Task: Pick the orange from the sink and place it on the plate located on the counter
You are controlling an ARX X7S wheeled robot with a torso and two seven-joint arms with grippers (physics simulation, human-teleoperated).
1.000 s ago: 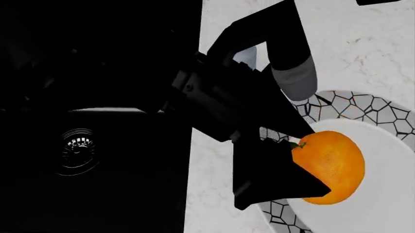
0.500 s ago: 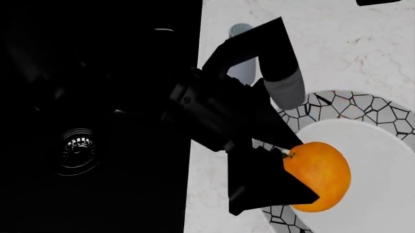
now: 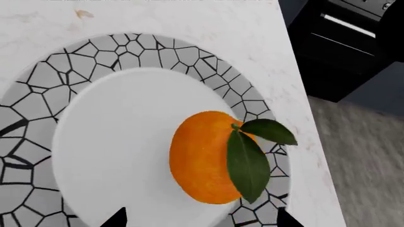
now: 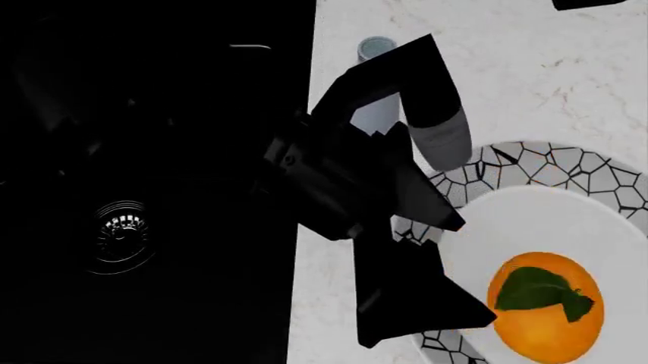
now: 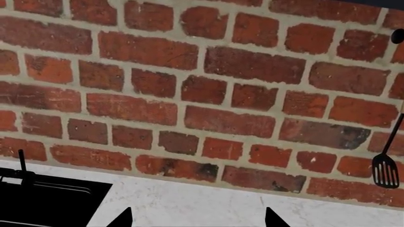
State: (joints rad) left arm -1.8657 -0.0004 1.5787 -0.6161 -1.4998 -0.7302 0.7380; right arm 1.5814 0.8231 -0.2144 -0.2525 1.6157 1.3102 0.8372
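Over the last 1 s the orange (image 4: 545,307) has gone from being pinched at the left gripper (image 4: 456,277) fingertips, above the near edge of the plate (image 4: 608,227), to lying free on the plate's white centre with its leaf turned up toward the head camera. In the 2 earlier head frames the fruit sat hard against the dark fingers; now it sits apart from them, further onto the plate. Left wrist view agrees: orange (image 3: 208,158) rests on the plate (image 3: 82,71), overlapping the inner edge of the mosaic rim, and the 2 fingertips of the left gripper (image 3: 198,218) show only at the picture's border, spread wide with nothing between them. Judgement: release made, placement done. The plate stands on the marble desk (image 4: 344,318) beside the sink (image 4: 152,189), whose basin shows only its drain (image 4: 121,235). Fruit lies off-centre toward the rim on the side of the desk's front edge (image 3: 296,94), so a roll is the one risk; it looks at rest. Right gripper (image 5: 197,217): fingertips well apart, empty, facing the brick wall (image 5: 202,94). Remaining work, as judged: lift the left arm away without nudging the fruit.
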